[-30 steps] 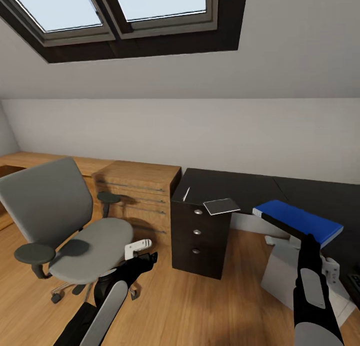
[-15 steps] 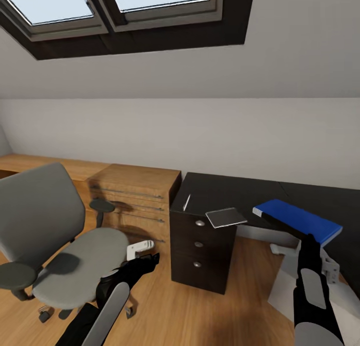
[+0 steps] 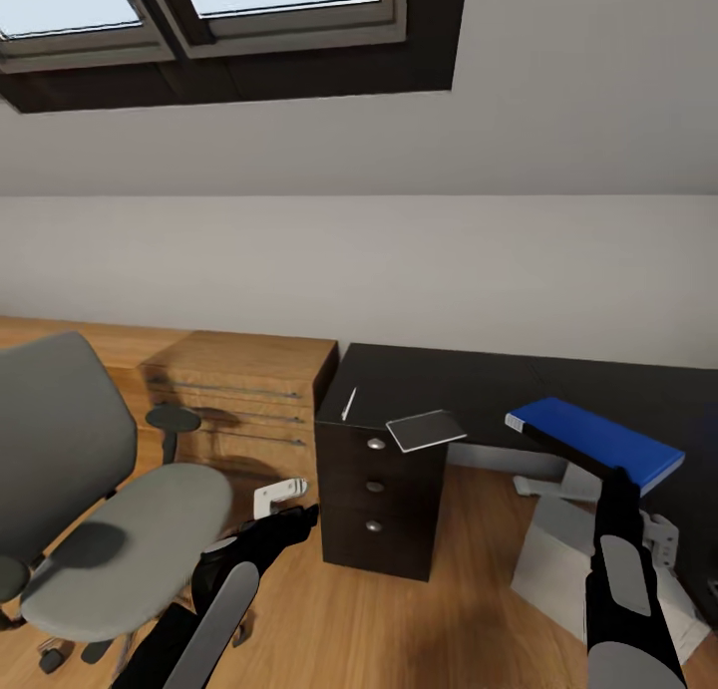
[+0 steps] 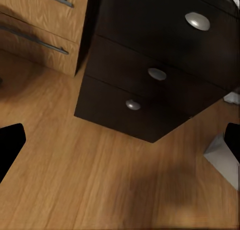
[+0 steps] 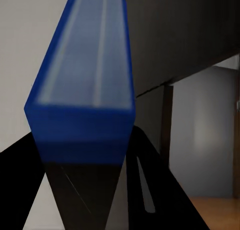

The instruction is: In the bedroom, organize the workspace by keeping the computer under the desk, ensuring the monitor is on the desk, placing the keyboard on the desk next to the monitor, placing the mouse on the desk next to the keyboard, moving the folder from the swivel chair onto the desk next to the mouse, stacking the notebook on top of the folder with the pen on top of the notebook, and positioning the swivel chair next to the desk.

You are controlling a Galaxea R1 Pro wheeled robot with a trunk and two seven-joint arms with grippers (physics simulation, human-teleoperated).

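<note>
The view has swung rightward, sliding the grey-upholstered swivel chair (image 3: 90,529) leftward. The long black desk (image 3: 469,390) carries the small dark grey notebook (image 3: 426,431). The right gripper (image 3: 610,473) clenches the bright blue folder (image 3: 598,440) above it. The left gripper (image 3: 289,505) hangs released.

right tool (image 3: 605,473) raised forward, clamped on a load — left tool (image 3: 289,500) low, fingers spread

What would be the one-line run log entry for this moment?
right gripper: shut on folder, held above desk | left gripper: open, empty | notebook: on desk corner | swivel chair: left
</note>
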